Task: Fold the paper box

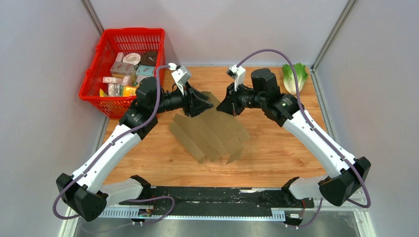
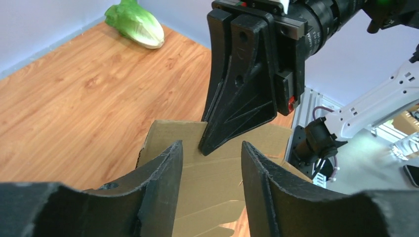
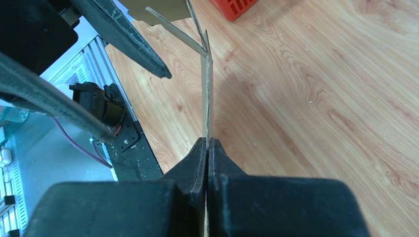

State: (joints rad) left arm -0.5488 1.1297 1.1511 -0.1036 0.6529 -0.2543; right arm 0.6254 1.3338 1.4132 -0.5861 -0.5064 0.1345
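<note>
Right wrist view: my right fingers (image 3: pixel 197 158) pinch shut on one thin edge of the paper box (image 3: pixel 206 84), left fingers (image 2: pixel 165 173) half open and empty, so I fear it twisting free.

Left tool (image 2: pixel 211 148) agape, right tool (image 3: pixel 207 143) clamped.
</note>
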